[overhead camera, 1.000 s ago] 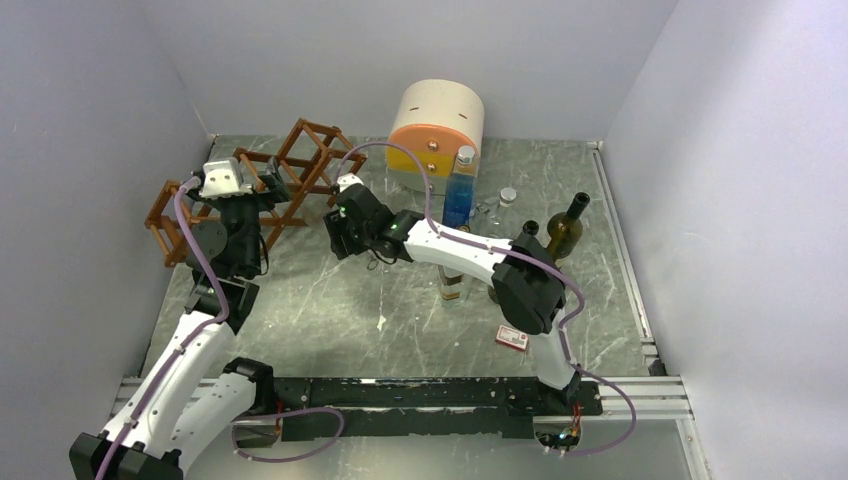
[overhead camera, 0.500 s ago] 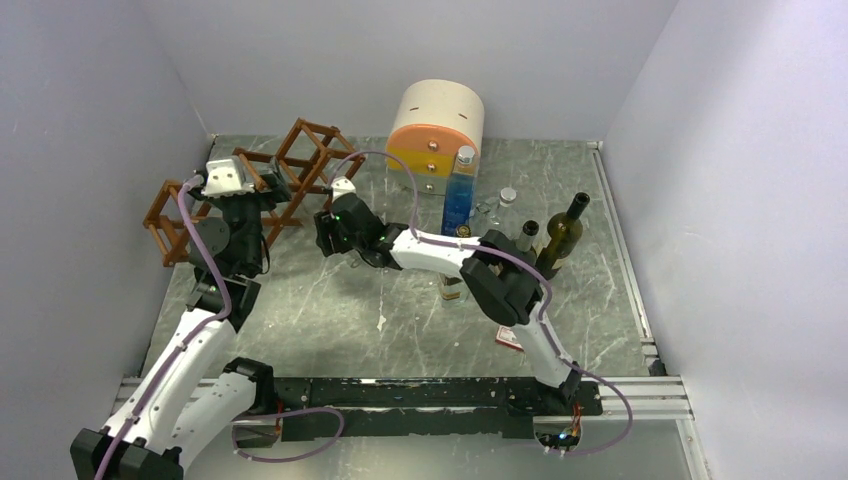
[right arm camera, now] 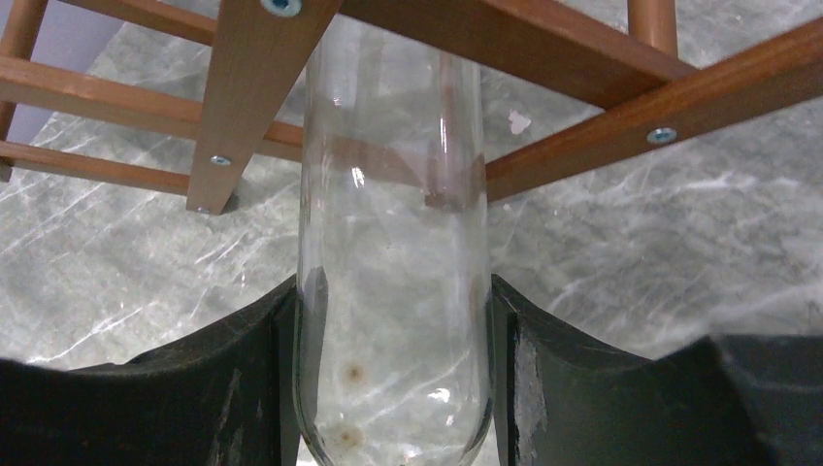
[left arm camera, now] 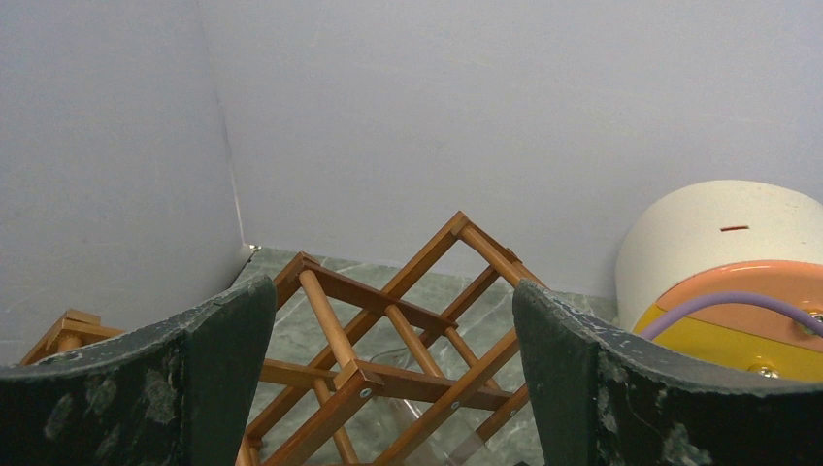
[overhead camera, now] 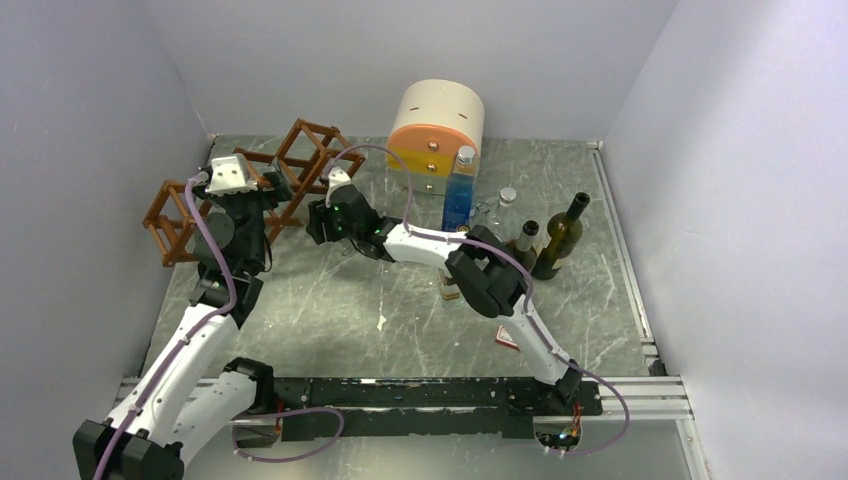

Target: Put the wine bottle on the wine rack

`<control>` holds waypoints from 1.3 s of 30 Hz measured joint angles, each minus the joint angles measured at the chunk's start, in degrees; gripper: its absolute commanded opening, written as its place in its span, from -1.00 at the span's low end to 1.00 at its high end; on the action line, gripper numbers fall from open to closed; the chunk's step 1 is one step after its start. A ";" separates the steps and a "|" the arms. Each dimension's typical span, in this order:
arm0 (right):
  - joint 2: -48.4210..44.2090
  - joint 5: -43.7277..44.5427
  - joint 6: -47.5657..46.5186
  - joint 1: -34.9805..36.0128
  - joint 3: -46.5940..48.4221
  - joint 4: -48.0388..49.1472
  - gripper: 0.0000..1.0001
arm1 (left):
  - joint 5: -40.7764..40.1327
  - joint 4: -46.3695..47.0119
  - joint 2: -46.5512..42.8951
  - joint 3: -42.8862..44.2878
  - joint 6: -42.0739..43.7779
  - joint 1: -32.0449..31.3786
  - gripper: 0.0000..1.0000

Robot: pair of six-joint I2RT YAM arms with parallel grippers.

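**Hazards**

1. Slip. The wine bottle (right arm camera: 393,243) is clear, smooth glass, clamped crosswise between the fingers (right arm camera: 233,388) of the right gripper (right arm camera: 393,320). The grip sits toward one end, so the free length is likely to lever the bottle down or twist it in the pads.
2. Collision with the frame. The bottle points toward 12 o'clock in the right wrist view, and its far part is already under the front sticks of the wine rack (right arm camera: 543,44). An off-line advance would strike a stick and probably push or tip the light frame.
3. Early release. The views do not show whether the bottle rests on any stick. If it is let go unsupported, it could drop to the table (overhead camera: 400,300).
4. Arm interference. Both wrists work at the same rack, so a sideways correction risks contact.

**Pose**

- Right arm: reaches from its base at 5 o'clock across the table toward 10 o'clock. The forearm is low and the wrist is at the rack's right end.
- Left arm: rises from 7 o'clock toward 11 o'clock, where the rack stands.
- The left gripper (left arm camera: 393,311) hangs over the frame with its fingers wide apart. Contact with the frame cannot be confirmed.
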 measured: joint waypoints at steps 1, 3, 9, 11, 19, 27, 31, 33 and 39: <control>0.72 -0.42 0.04 -0.11 0.72 0.22 -0.89 | -0.11 0.02 0.13 0.00 0.02 0.00 0.91; 1.95 -1.18 0.26 -0.39 1.81 0.63 -0.81 | -0.20 0.04 0.37 0.00 0.02 0.00 0.91; 4.87 -1.53 2.14 -0.76 4.94 1.55 -0.61 | -0.26 0.13 0.66 0.00 0.20 0.00 0.91; 5.75 -1.46 2.95 -0.83 5.95 1.81 -0.49 | -0.26 0.26 0.79 -0.02 0.20 0.00 0.91; 9.29 -0.87 6.51 -0.94 10.80 1.92 0.04 | -0.28 -0.20 2.47 0.00 0.15 0.00 0.91; 10.14 -0.50 9.35 -1.36 12.02 1.64 0.64 | -0.28 -0.22 2.47 0.00 0.15 0.00 0.91; 9.99 -0.72 9.90 -1.75 11.30 2.78 0.82 | -0.28 -0.26 2.47 0.00 0.11 0.00 0.91; 9.55 -0.76 9.88 -2.01 10.08 3.65 0.85 | -0.31 -0.26 2.47 0.00 0.02 0.00 0.91; 6.54 -0.96 9.66 -2.32 5.90 4.50 0.91 | -0.37 -0.39 2.47 0.00 -0.07 0.00 0.91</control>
